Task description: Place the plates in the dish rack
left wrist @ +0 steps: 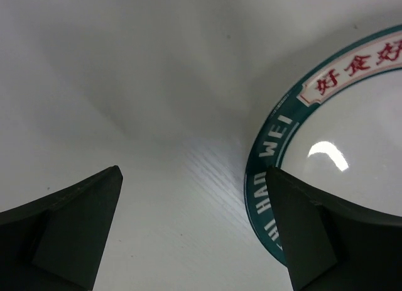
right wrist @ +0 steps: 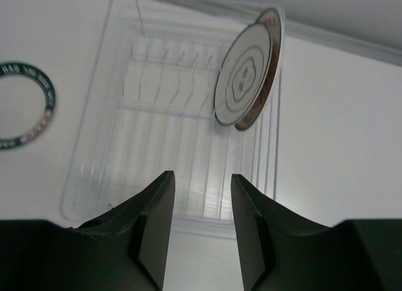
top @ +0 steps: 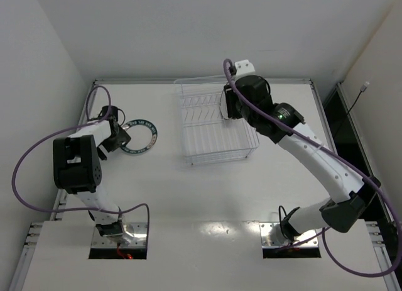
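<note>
A plate with a dark blue-green lettered rim point(top: 141, 139) point(left wrist: 270, 146) point(right wrist: 25, 105) lies flat on the table at the left. My left gripper point(top: 120, 139) point(left wrist: 193, 178) is open at its left edge, with one finger point(left wrist: 308, 234) over the rim and the other on the bare table. The clear dish rack point(top: 210, 140) point(right wrist: 157, 134) stands at the back centre. Two plates stand upright at its right end: a white one with a thin dark rim point(right wrist: 242, 77) and an orange-patterned one point(right wrist: 271, 27) right behind it. My right gripper point(top: 227, 105) point(right wrist: 202, 178) hovers open above the rack, holding nothing.
White walls close off the table at the back and left. A black strip with a cable point(top: 352, 109) runs along the right side. My arms' bases point(top: 119, 231) sit at the near edge.
</note>
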Controlling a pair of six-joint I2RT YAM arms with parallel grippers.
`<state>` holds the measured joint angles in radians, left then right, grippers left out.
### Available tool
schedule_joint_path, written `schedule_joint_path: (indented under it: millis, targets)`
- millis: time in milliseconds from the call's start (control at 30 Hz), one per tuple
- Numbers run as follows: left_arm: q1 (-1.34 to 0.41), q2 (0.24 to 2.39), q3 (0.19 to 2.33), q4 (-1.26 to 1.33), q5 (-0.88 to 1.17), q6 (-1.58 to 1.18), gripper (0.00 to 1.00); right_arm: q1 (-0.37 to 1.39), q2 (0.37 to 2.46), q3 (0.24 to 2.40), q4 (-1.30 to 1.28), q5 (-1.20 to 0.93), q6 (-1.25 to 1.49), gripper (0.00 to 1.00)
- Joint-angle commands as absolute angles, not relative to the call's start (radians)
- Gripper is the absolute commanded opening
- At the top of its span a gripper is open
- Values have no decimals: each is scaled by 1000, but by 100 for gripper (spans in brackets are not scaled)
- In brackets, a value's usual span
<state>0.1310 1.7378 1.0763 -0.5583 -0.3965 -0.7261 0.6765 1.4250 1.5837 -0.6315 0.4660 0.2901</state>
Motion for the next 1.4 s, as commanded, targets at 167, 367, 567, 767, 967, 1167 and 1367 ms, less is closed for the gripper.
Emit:
schedule_joint_path:
  millis: [167,367,567,767,967,1167,1367]
  targets:
    - [156,1808,1109,-526,-177,-709,88,676,1359,1405,-611,393,293,38]
    - [189,1854,1098,-480,-55,-672,66,676,1331,1387,-620,383,293,38]
    - [189,1855,1098,-451,14,-641,17,676,1313,1387,-620,383,284,38]
    - [189,1844,1088,-442,34,-623,0,676,1304,1387,-629,383,284,38]
    - [189,1734,1042,-382,64,-623,0,676,1295,1368,-638,365,293,38]
    - [189,1548,973,-293,74,-632,0,667,1295,1368,-638,365,293,38]
    - [189,1467,937,-239,95,-641,0,667,1295,1368,-647,365,293,38]
